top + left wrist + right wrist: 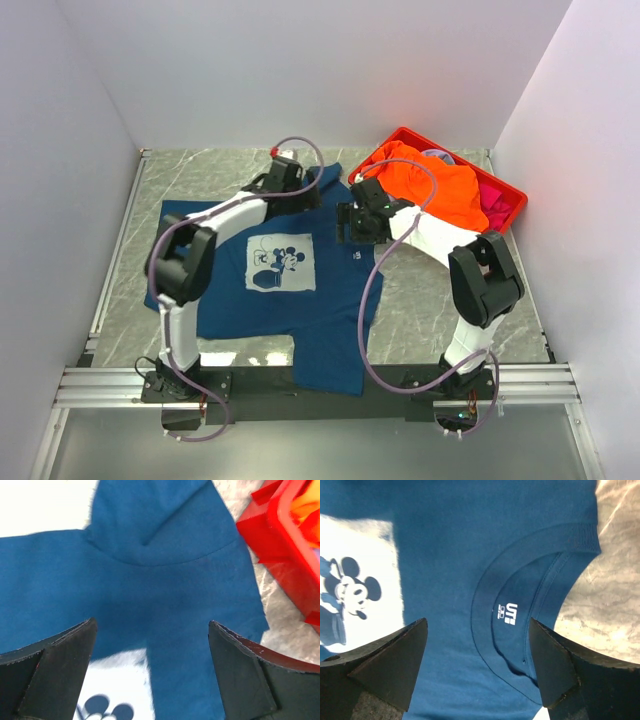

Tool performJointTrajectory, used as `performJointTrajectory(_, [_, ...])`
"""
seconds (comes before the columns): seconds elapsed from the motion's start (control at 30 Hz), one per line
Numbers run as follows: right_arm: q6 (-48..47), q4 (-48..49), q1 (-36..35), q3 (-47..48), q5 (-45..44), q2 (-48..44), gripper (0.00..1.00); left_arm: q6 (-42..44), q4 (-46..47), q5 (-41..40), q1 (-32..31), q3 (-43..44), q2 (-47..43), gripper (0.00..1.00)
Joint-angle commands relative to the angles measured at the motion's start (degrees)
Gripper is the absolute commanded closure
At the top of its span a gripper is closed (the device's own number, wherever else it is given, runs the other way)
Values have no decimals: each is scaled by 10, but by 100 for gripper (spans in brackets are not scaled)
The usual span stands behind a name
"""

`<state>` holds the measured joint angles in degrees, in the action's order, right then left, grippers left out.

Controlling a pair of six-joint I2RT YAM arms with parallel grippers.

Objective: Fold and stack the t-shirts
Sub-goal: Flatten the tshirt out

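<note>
So: navy t-shirt [330, 310] lies spread print-up on table [200, 170]; fold not begun. Left gripper [152, 625] over sleeve [160, 520], right gripper [477, 622] over collar [480, 590], both released. Next, likely: pinch an edge

A lab robot cell: plain white walls [300, 60] box in a marble-patterned table [200, 175].

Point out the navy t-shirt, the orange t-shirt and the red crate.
navy t-shirt [330, 320]: top external view, on the lower body cloth.
orange t-shirt [455, 195]: top external view, on the bunched cloth.
red crate [270, 545]: left wrist view, on the outer wall.
</note>
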<state>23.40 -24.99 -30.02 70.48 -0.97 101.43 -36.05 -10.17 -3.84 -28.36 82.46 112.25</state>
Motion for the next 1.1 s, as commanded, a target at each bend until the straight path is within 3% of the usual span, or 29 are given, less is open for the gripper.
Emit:
performJointTrajectory(0.0, [5, 28, 19, 6, 47, -26, 12, -8, -23, 26, -12, 66, 45, 1])
performJointTrajectory(0.33, [-2, 22, 26, 41, 82, 15, 12, -12, -48, 55, -8, 183, 153, 1])
performJointTrajectory(0.67, [6, 39, 25, -4, 84, -40, 12, -38, -22, 100, 45, 177, 187, 1])
performJointTrajectory(1.07, [12, 50, 26, -33, 84, -95, 12, -38, -39, 100, 81, 243, 235, 1])
